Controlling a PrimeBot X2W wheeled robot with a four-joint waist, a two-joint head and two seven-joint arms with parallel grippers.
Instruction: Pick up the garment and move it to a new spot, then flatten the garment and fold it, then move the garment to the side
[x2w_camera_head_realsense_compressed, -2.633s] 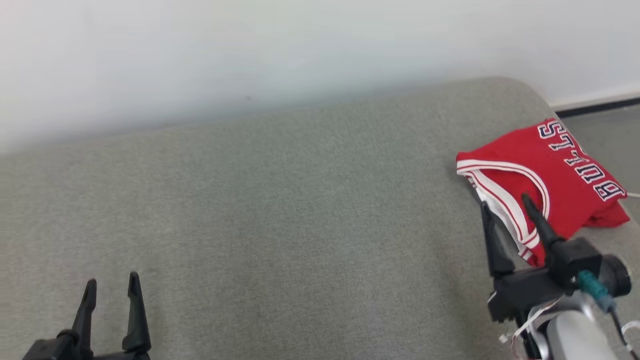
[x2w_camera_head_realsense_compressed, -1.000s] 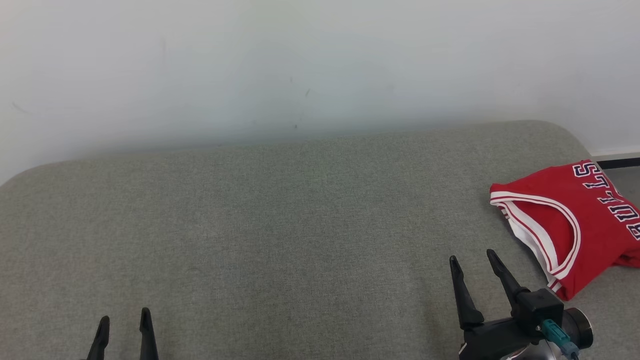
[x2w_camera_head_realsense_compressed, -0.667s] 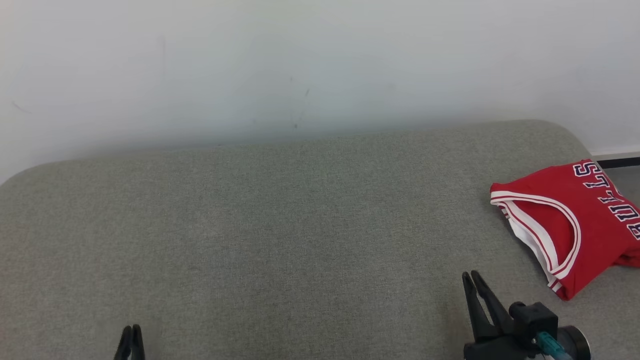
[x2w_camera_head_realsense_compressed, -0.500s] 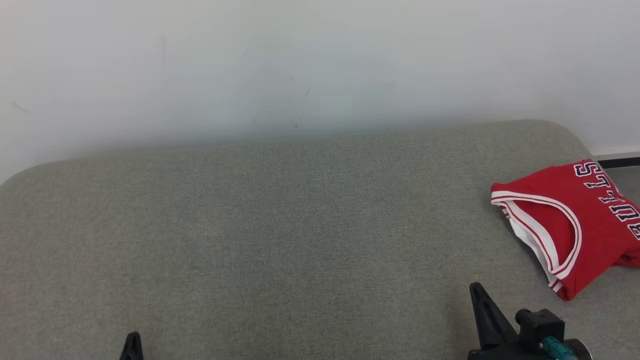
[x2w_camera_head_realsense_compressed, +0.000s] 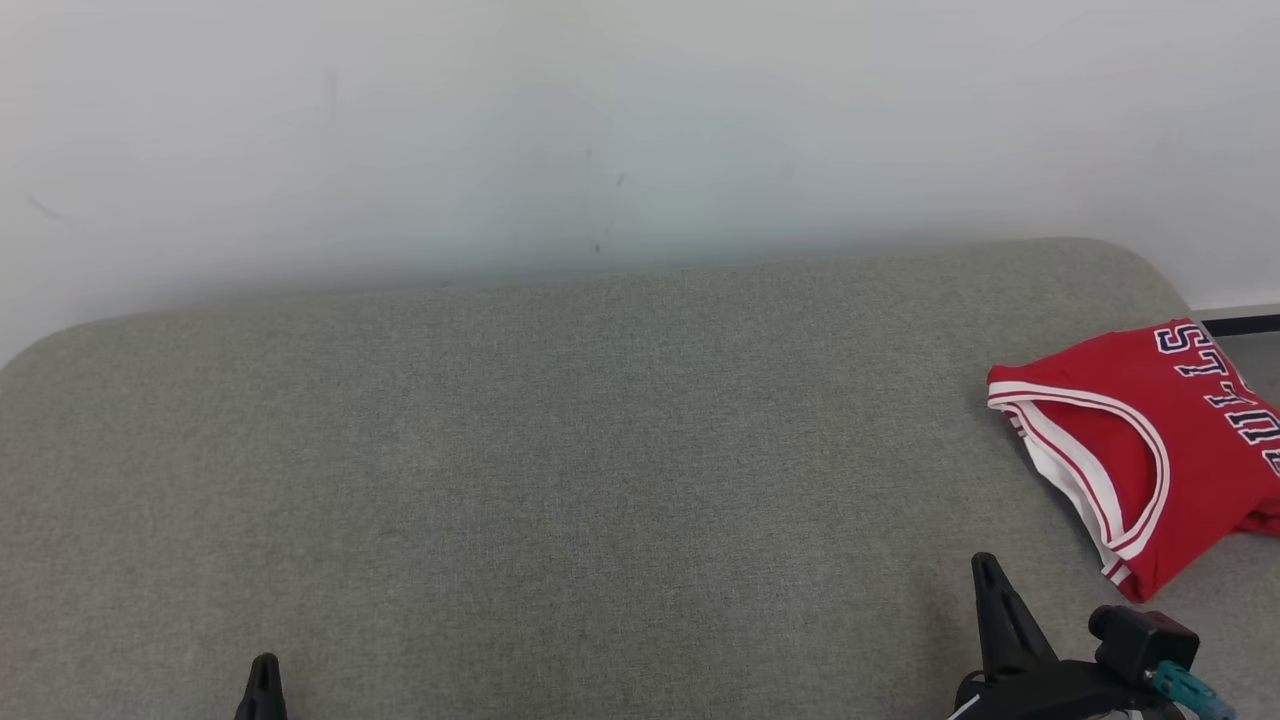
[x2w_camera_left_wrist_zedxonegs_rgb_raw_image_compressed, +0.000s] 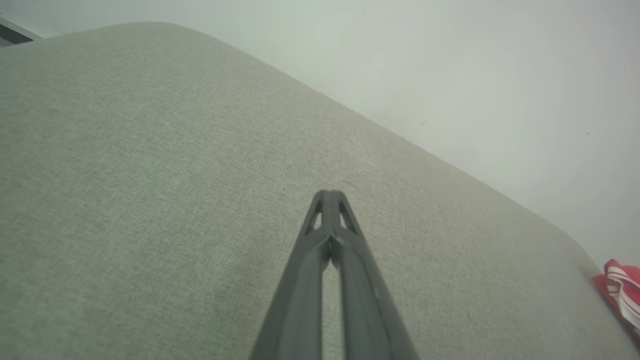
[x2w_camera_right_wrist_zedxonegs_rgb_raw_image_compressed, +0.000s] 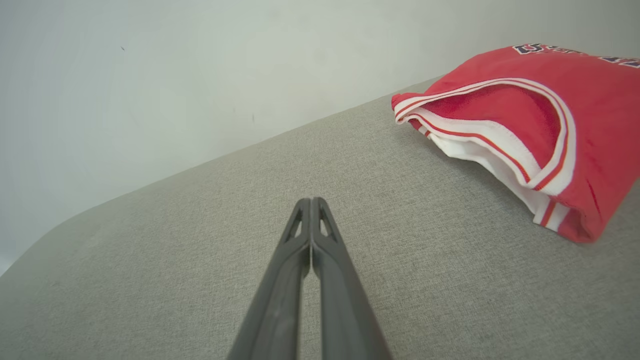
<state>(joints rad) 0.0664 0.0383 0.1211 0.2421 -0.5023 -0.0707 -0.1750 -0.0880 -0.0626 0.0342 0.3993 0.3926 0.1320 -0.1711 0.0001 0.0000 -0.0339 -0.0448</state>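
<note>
The garment (x2w_camera_head_realsense_compressed: 1150, 440) is a folded red jersey with white trim and dark lettering, lying at the right end of the grey cushion (x2w_camera_head_realsense_compressed: 560, 480). It also fills the upper right of the right wrist view (x2w_camera_right_wrist_zedxonegs_rgb_raw_image_compressed: 590, 115) and peeks in at the lower right edge of the left wrist view (x2w_camera_left_wrist_zedxonegs_rgb_raw_image_compressed: 622, 290). My right gripper (x2w_camera_head_realsense_compressed: 985, 570) is shut and empty, low at the right, to the left of the jersey and apart from it; its fingers (x2w_camera_right_wrist_zedxonegs_rgb_raw_image_compressed: 320, 260) meet at the tips (x2w_camera_right_wrist_zedxonegs_rgb_raw_image_compressed: 311, 202). My left gripper (x2w_camera_head_realsense_compressed: 265, 668) is shut and empty at the bottom left (x2w_camera_left_wrist_zedxonegs_rgb_raw_image_compressed: 329, 194).
A pale wall (x2w_camera_head_realsense_compressed: 600, 130) rises behind the cushion. A strip of floor and dark skirting (x2w_camera_head_realsense_compressed: 1240, 325) shows past the cushion's right end. The cushion's rounded corners (x2w_camera_head_realsense_compressed: 60, 350) fall off at both ends.
Both grippers have gone from open to shut and drawn back toward the bottom edge. The jersey lies where it was.
</note>
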